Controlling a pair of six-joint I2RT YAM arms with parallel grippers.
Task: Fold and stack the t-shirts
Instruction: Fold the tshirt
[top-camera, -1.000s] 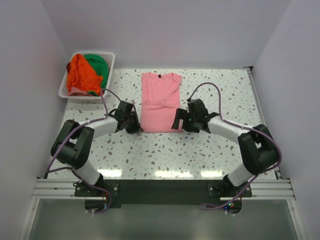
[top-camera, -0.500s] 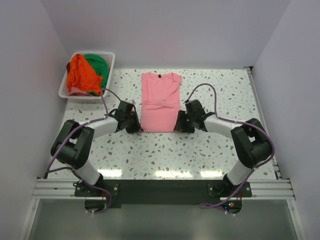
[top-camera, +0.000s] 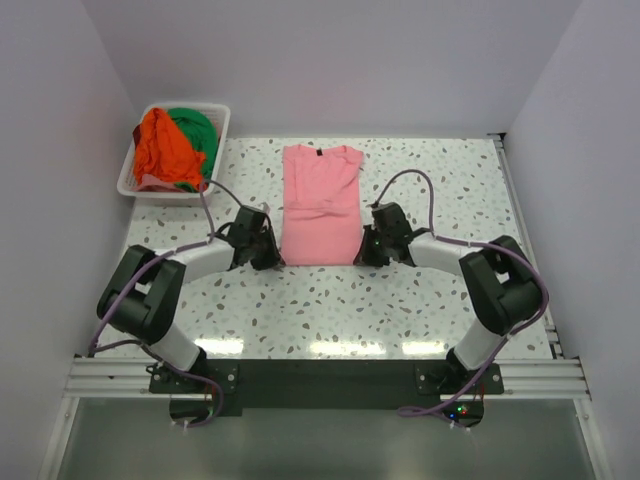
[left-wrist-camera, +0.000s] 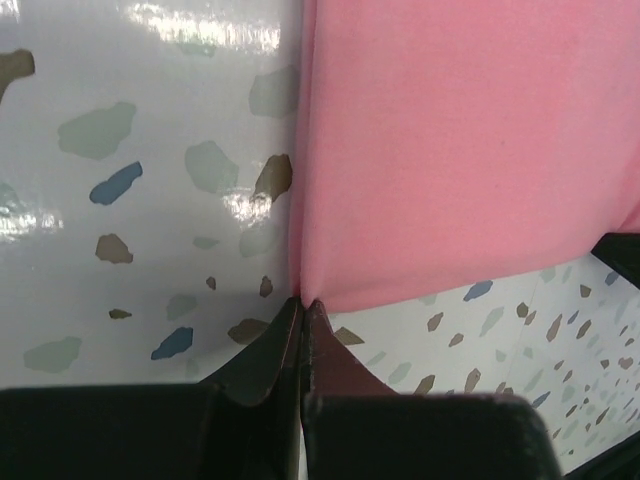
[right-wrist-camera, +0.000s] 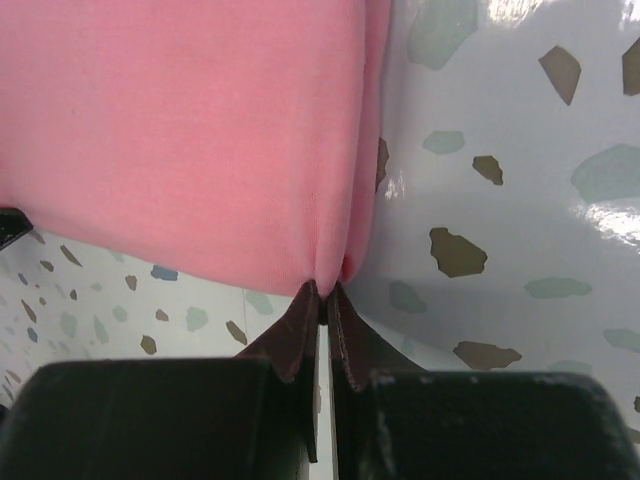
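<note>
Left gripper (left-wrist-camera: 303, 306) has its two dark fingers pressed together on the near left corner of the pink t-shirt (top-camera: 320, 205), pinching the fabric right at the tips, low over the speckled table (top-camera: 440, 190). Right gripper (right-wrist-camera: 325, 291) does the same on the near right corner, jaws closed with a small bunch of pink cloth caught between them.

From both pinched corners the shirt runs straight away from the fingers, lying flat on the table as a long narrow panel between the two arms, with its collar at the far end. A soft crease crosses it about halfway up.

Farther off, beyond the left gripper and out to its left, a white basket (top-camera: 223, 128) sits at the table's far corner. An orange t-shirt (top-camera: 160, 145) and a green t-shirt (top-camera: 197, 128) are heaped inside it, the orange one on the left, the green to its right.
</note>
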